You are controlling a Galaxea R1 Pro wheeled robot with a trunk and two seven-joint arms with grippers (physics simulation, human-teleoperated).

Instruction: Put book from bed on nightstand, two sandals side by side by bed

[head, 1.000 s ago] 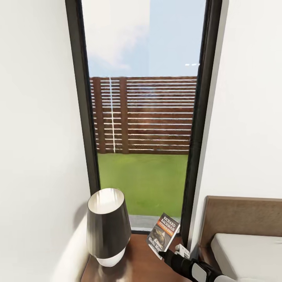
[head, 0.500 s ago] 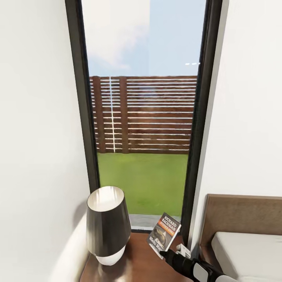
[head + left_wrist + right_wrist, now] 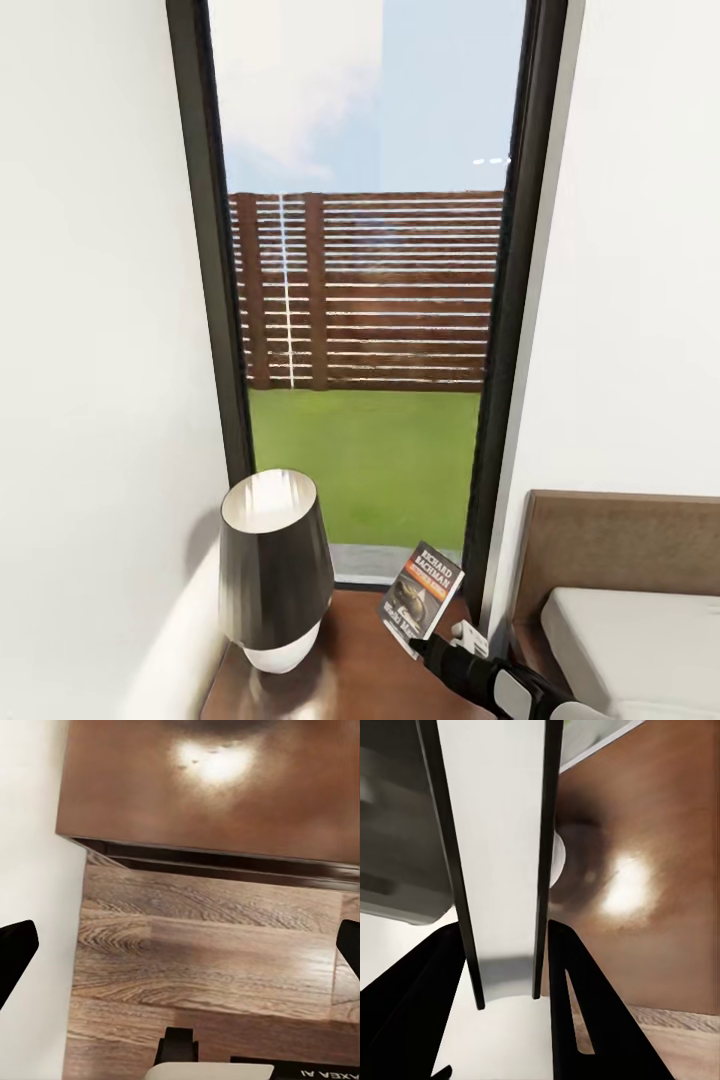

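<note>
Book barely moved, R gripper grips it upright over nightstand; L gripper wide

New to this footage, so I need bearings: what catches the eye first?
A tall black-framed window onto grass and a slatted fence dominates. Below it, a dark, white-lined lamp stands on the reddish-brown wooden nightstand. Beside it, the right end effector holds the orange-banded paperback book upright.

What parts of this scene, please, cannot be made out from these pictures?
- Nightstand: front cut off by the head view's lower edge.
- Book: lower corner hidden by the right end effector; small title lettering unreadable.
- Bed: cut off at the right edge.
</note>
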